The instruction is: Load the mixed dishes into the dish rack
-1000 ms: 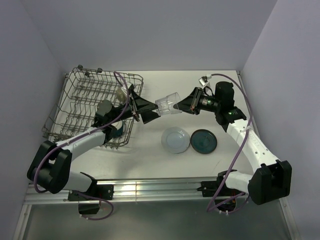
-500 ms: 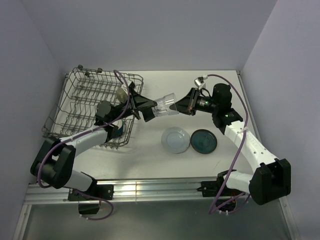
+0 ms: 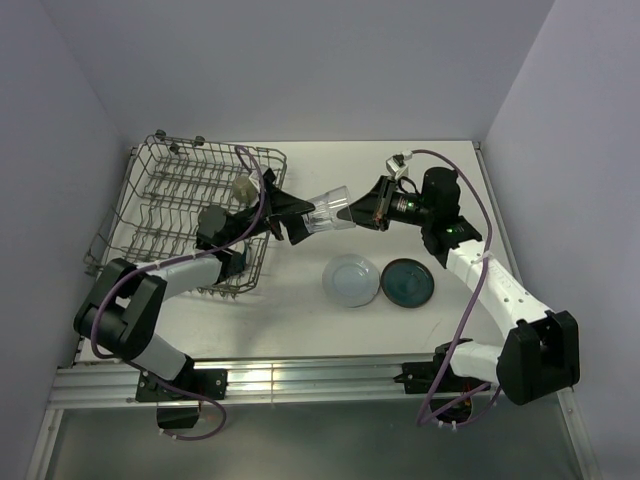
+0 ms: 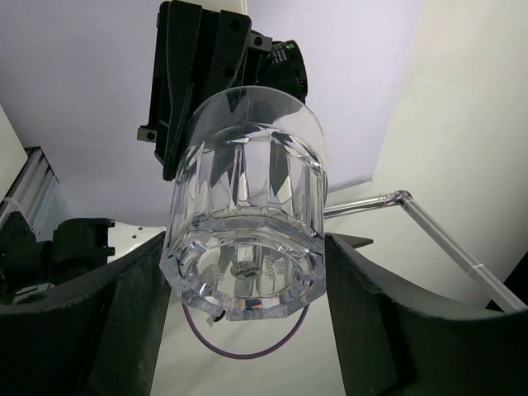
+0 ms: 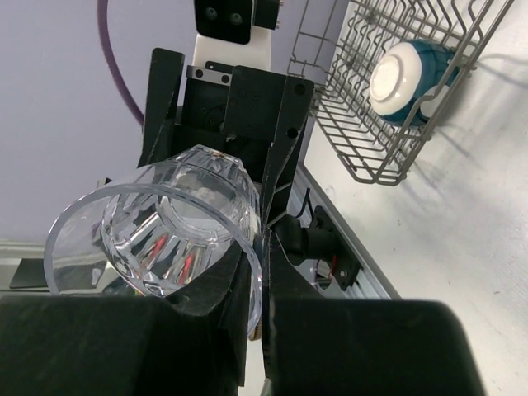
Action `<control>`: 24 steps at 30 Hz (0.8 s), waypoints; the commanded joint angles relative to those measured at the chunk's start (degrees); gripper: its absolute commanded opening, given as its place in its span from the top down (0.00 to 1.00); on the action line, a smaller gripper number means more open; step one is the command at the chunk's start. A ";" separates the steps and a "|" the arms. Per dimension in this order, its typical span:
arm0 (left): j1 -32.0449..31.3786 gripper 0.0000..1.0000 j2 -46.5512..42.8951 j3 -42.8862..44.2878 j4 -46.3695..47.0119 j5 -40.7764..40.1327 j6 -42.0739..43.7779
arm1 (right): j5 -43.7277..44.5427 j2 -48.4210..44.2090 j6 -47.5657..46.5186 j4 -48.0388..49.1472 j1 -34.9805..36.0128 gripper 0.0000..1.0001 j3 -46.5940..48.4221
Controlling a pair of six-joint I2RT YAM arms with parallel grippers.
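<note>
The clear glass tumbler (image 3: pixel 330 210) hangs on its side above the table (image 3: pixel 300 310), between the two sets of jaws. The right jaws are narrow, pinching the wall at its rim. The left jaws stand wide on either side of its base; whether they press it, I cannot tell. The dish rack (image 3: pixel 170 195) lies behind the left jaws, with a bowl (image 5: pixel 404 78) inside it.

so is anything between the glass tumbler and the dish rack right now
Only the left jaws, around the base of the clear glass tumbler on its dish rack side. Nothing else shows between them; the pale blue plate and dark teal plate lie nearer the arm bases, off that line.
</note>
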 commanded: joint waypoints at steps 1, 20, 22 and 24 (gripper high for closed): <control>-0.40 0.67 0.37 1.10 13.83 0.15 -1.87 | 0.02 0.01 -1.81 0.88 0.73 1.00 0.76; 34.40 1.00 -11.61 32.19 -95.73 -21.41 67.72 | 46.16 -6.33 -28.79 -41.22 0.20 0.12 14.21; 35.01 1.00 -9.40 38.35 -99.61 -24.97 72.19 | 46.60 -6.06 -29.32 -41.84 0.20 0.12 13.86; 35.19 1.00 -5.36 43.96 -105.15 -29.63 75.71 | 47.04 -5.80 -30.02 -42.29 0.29 0.13 13.34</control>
